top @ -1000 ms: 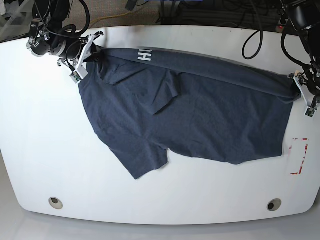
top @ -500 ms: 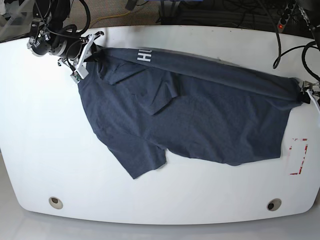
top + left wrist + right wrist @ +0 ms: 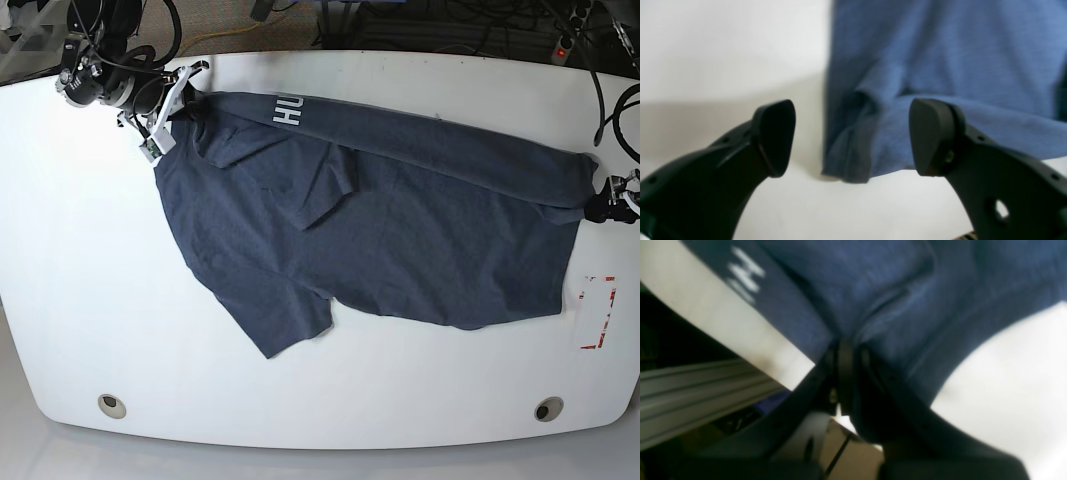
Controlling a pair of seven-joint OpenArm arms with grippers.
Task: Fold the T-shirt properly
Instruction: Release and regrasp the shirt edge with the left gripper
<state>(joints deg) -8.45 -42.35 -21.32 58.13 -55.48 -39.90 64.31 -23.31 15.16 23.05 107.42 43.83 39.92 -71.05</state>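
Looking at the T-shirt (image 3: 400, 220), you've got a soft, light, floppy piece of cotton that's going to sag and drag wherever you aren't holding it. It's spread across the middle of the white worktop (image 3: 80, 260), rumpled, with one sleeve flap folded over near the middle and white letters showing along the far edge. Nothing fragile here, it just won't keep a shape, so go for hems and corners where the cloth is doubled up and less likely to slip out.

The right pincer (image 3: 846, 373) is clenched on a bunched bit of fabric at the shirt's far corner next to the lettering, and the base view shows it at the worktop's far edge. That hold looks solid to me.

The left pincer (image 3: 853, 136) is released, jaws wide apart, and the thick hemmed corner sits right between them in the wrist view, just lying on the worktop. That seam is where I'd bite. Pinch deep, since a thin single layer could slide out.

A red-and-white marker (image 3: 597, 312) lies just off the hem, near the worktop edge.
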